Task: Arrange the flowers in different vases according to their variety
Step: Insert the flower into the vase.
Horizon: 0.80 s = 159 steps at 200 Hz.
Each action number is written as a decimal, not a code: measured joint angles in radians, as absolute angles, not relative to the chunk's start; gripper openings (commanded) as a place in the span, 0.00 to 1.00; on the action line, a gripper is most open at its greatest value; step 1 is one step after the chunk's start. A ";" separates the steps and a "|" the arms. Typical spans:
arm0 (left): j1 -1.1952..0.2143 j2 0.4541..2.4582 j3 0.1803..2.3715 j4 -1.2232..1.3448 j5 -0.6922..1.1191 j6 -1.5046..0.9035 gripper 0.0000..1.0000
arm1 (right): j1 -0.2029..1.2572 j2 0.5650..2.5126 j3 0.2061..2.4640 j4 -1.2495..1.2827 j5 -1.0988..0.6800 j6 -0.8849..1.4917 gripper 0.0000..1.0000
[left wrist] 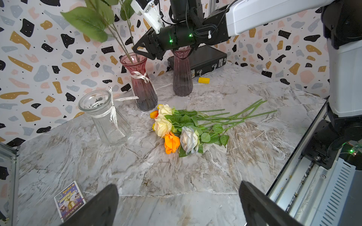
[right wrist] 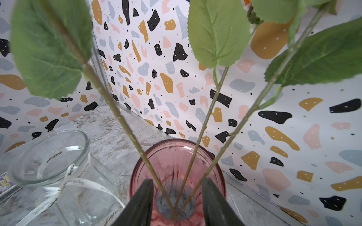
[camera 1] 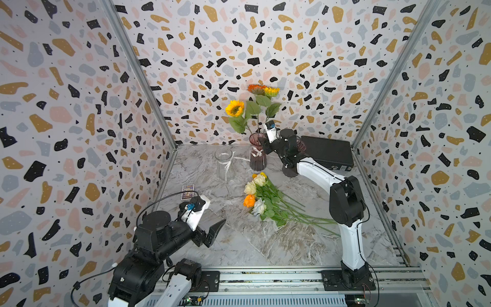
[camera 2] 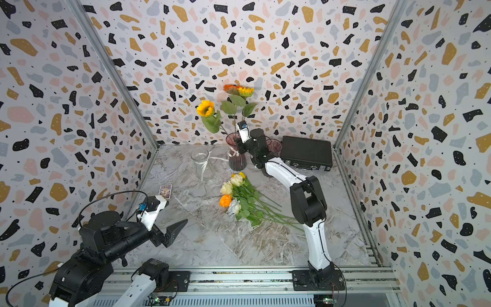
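Sunflowers [camera 1: 235,108] stand gathered in the ribboned pink vase [camera 1: 257,159] at the 12 o'clock edge of the marble desk [camera 1: 239,239] (clock read from a top view, back wall at 12), all three stems dropping into its mouth. Right hand [right wrist: 177,181] hovers directly over that mouth. Its jaws are partly apart, the stems run up through the gap, and neither jaw is seen pressing on them, so it holds nothing. Left hand [left wrist: 178,185] hangs above the desk near 7 o'clock, jaws spread wide and empty.

By the look of it, one variety is sorted. Roses [camera 1: 255,196] in cream, white and orange lie in a loose heap at the desk's centre, blooms toward 10 o'clock and stems trailing toward 4 o'clock. Small yellow and orange tulips [left wrist: 154,114] are tucked at the heap's far end, near the ribboned vase's foot. Clear vase [camera 1: 224,163] at 11 o'clock is empty. The plain pink vase [left wrist: 182,78] at 1 o'clock, just left of the black case [camera 1: 328,154], appears empty too, though the right arm hides most of it in both top views. On this evidence, roses and tulips are yet to be separated and stood in those two vases, so the larger share of the job lies ahead.
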<state>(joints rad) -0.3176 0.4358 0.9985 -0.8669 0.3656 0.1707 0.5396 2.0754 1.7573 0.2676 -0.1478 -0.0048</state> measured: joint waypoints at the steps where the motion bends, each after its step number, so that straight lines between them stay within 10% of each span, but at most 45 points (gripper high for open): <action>1: -0.318 0.436 0.999 -0.867 0.367 0.171 1.00 | 0.540 2.068 1.750 0.267 -0.149 -0.006 0.47; 159: -0.317 0.575 0.974 -0.758 0.533 0.029 1.00 | 0.638 1.401 1.193 -0.699 -0.048 -0.237 0.36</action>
<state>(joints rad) -0.3172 0.5751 0.9745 -0.7578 0.5327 0.0288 0.6376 1.4006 1.1931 -0.6987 -0.0479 -0.2371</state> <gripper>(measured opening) 0.995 0.364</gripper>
